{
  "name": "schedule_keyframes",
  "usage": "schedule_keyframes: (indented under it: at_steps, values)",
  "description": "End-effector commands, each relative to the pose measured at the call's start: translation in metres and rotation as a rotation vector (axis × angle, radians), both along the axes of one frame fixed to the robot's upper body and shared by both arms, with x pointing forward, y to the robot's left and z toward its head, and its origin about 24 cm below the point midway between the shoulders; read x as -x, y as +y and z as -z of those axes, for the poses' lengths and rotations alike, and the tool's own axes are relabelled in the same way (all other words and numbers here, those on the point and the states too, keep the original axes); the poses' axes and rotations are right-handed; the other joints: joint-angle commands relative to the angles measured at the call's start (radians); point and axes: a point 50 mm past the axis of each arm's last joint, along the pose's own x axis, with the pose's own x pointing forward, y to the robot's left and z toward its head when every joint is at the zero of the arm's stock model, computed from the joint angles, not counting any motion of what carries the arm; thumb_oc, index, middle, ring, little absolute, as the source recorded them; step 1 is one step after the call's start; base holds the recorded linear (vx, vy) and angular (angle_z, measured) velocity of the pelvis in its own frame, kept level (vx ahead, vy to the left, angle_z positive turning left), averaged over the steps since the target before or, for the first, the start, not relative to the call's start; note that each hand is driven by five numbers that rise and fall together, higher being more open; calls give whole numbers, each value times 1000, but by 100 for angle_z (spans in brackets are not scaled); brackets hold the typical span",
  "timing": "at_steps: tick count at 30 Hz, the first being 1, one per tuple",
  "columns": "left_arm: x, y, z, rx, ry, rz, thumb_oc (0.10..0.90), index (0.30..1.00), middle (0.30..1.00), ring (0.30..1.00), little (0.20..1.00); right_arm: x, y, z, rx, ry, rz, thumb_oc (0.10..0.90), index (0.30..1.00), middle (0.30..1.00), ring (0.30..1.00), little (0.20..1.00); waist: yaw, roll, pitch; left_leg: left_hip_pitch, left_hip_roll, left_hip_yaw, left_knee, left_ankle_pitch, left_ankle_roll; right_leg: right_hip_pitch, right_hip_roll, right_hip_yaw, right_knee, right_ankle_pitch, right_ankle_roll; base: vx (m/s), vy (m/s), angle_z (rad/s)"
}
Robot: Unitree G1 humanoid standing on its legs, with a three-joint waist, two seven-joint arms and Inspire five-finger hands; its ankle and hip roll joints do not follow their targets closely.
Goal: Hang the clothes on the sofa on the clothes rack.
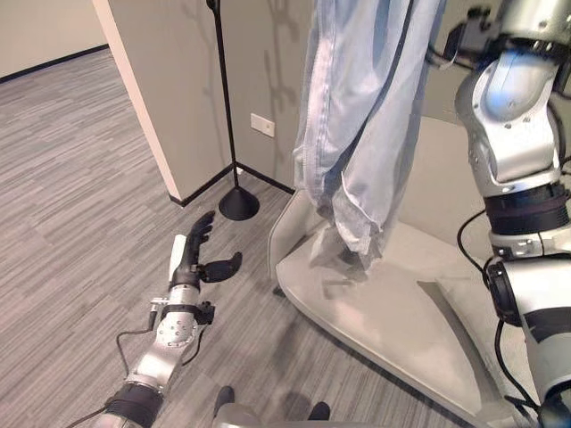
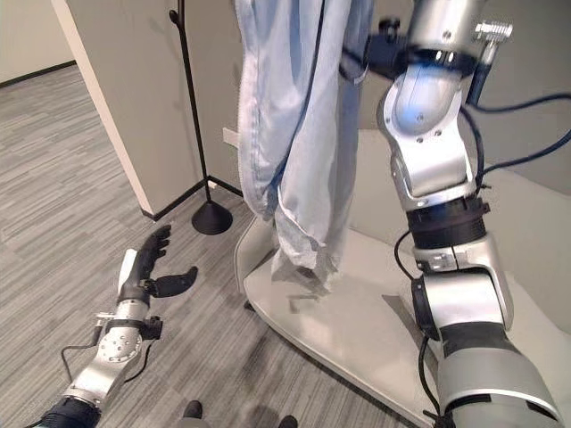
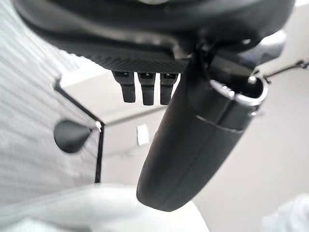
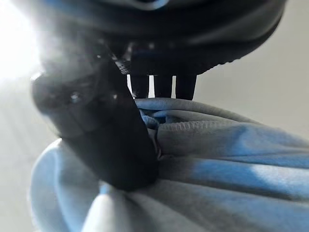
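So the light-blue denim garment (image 1: 357, 134) is held up high by the right robot hand (image 4: 116, 140), and in the right wrist view the thumb is seen pressed down on a bunched fold of the blue cloth with the fingers (image 4: 163, 86) curled behind it, so it's pretty clearly clamped on the fabric. The garment is seen hanging down in long folds, with its lower end dangling just above the seat of the grey sofa (image 1: 401, 312); whether the hem actually touches the cushion can't really be made out.

The left robot hand (image 1: 198, 254) is held low over the grey striped carpet floor (image 1: 71, 196), off to the left of the sofa's edge, with fingers stretched out straight and the thumb stuck out sideways. Nothing is held in it.

The clothes rack (image 1: 227, 125), a thin black pole on a round black base, is found standing by the corner of the beige wall (image 1: 169, 80), just left of the hanging garment and apart from it. A white wall socket (image 1: 262, 125) is seen behind, between the pole and the cloth.
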Motion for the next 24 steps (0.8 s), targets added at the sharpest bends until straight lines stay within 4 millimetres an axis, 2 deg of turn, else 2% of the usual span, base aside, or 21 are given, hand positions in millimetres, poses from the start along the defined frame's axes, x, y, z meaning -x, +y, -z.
schedule_keyframes:
  at_steps: [1,4,5,6,7,9,10,11,14,15,17,18,19,24]
  values:
    - [-18,-33,-52,38,-256,246,800,900,900,900,900,21,12,-39,-76,-152,-112,400,300,300,300,300,6,-48,-121,-101,49,-42,-12,85,-37,86,-49,52,6,-110,67,-1,-3,-4]
    - [-20,-54,-53,82,-243,334,800,900,900,900,900,20,24,-45,-113,-146,-190,400,300,300,300,300,-2,-51,-127,-102,50,-40,-12,84,-36,84,-47,54,6,-108,66,0,0,0]
    - [-27,-63,-49,62,-227,343,800,900,900,900,900,23,32,-47,-141,-151,-283,400,300,300,300,300,-13,-54,-131,-103,51,-38,-12,84,-37,84,-46,56,6,-106,66,0,0,0]
    - [-28,-64,-49,62,-228,343,800,900,900,900,900,23,32,-47,-140,-152,-283,400,300,300,300,300,-13,-54,-131,-104,51,-39,-12,84,-37,83,-46,55,6,-106,66,0,0,0]
    - [-38,-76,-47,67,-209,333,800,900,900,900,900,28,43,-44,-144,-157,-393,400,300,300,300,300,-30,-58,-132,-106,51,-36,-12,84,-38,81,-46,60,6,-104,65,-2,-4,-3]
    - [-42,-83,-45,83,-196,333,800,900,900,900,900,30,45,-42,-139,-157,-431,400,300,300,300,300,-36,-58,-131,-108,50,-36,-12,84,-38,79,-47,59,6,-103,65,-2,-3,-2]
    - [-48,-100,-47,134,-178,357,800,900,900,900,900,36,54,-34,-124,-164,-525,400,300,300,300,300,-53,-59,-131,-110,49,-33,-12,84,-39,73,-47,62,6,-99,65,0,0,0]
    - [-49,-101,-47,136,-177,358,800,900,900,900,900,37,54,-33,-123,-163,-525,400,300,300,300,300,-52,-58,-131,-110,49,-33,-12,84,-39,73,-47,62,6,-99,65,0,0,0]
    - [-53,-132,-49,213,-137,436,800,900,900,900,900,42,66,-24,-94,-154,-624,400,300,300,300,300,-80,-59,-131,-113,49,-26,-12,81,-39,66,-49,71,6,-92,65,-17,5,-5]
    - [-54,-133,-49,215,-137,437,800,900,900,900,900,43,66,-24,-93,-153,-624,400,300,300,300,300,-79,-58,-131,-114,48,-26,-12,81,-38,65,-49,71,6,-92,65,-14,8,-5]
    - [-57,-148,-47,207,-112,461,800,900,900,900,900,45,73,-20,-75,-145,-665,400,300,300,300,300,-96,-59,-133,-113,47,-20,-12,77,-37,59,-50,84,6,-83,66,-13,15,-11]
    - [-60,-157,-44,246,-74,435,474,411,411,411,411,48,78,-16,-58,-136,-694,400,300,300,300,300,-112,-61,-133,-111,47,-12,-12,74,-36,55,-51,96,6,-77,67,-16,23,-20]
    - [-62,-158,-44,266,-63,420,400,300,300,300,300,48,80,-13,-50,-123,-705,400,300,300,300,300,-119,-61,-132,-108,47,-7,-12,72,-35,53,-52,103,6,-74,67,-6,20,-29]
    - [-62,-148,-49,305,-92,376,400,300,300,300,300,47,70,-6,-24,-116,-682,400,300,300,300,300,-126,-66,-129,-99,50,6,-12,67,-32,53,-50,115,6,-74,69,14,1,-22]
